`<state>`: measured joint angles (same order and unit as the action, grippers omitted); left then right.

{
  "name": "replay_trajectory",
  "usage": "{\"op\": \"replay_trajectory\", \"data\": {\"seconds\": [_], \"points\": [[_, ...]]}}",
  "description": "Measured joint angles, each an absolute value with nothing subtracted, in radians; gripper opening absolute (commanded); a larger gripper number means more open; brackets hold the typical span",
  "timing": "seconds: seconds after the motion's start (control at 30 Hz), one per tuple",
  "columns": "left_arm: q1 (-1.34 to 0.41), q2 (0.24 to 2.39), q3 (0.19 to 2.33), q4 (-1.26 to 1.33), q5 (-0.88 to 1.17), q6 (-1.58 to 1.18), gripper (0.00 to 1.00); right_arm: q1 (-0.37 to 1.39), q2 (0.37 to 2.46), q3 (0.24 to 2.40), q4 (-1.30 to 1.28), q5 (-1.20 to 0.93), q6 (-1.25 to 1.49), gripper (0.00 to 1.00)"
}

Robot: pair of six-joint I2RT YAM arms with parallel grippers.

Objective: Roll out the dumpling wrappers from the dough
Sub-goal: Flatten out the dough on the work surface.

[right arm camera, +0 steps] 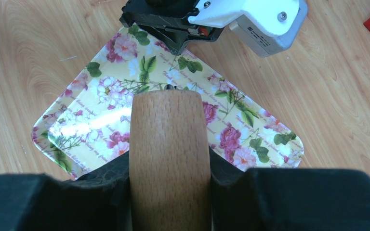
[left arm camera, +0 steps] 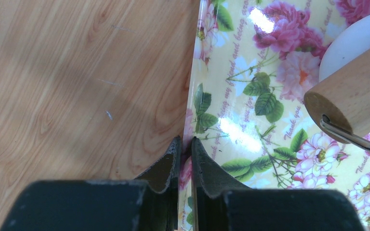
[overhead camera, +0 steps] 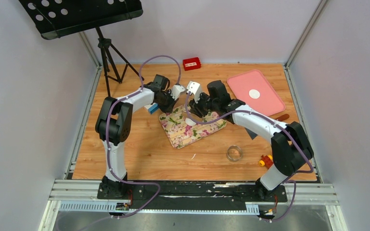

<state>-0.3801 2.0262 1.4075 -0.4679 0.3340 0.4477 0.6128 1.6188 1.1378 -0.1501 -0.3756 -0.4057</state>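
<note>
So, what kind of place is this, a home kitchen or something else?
Probably a robot test cell, not a kitchen: the left arm and right arm are bolted at the edge of a wooden table closed in by plain walls. The floral mat and rolling pin only suggest a cooking task.

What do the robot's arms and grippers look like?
The left arm and right arm both have white links between bulky black joints, on black bases. A purple cable loops along each. Near each wrist sits a white boxy housing with visible screws. The left gripper and right gripper have matte black fingers; the left's taper to pointed tips.
</note>
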Motion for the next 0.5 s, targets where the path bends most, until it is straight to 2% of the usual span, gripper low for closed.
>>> {"op": "replay_trajectory", "data": {"seconds": [0.5], "points": [[-0.38, 2.026, 1.409, -0.47, 0.329, 0.447, 0.0, 0.64, 1.602, 1.122, -0.16, -0.398, -0.44, 0.0]]}}
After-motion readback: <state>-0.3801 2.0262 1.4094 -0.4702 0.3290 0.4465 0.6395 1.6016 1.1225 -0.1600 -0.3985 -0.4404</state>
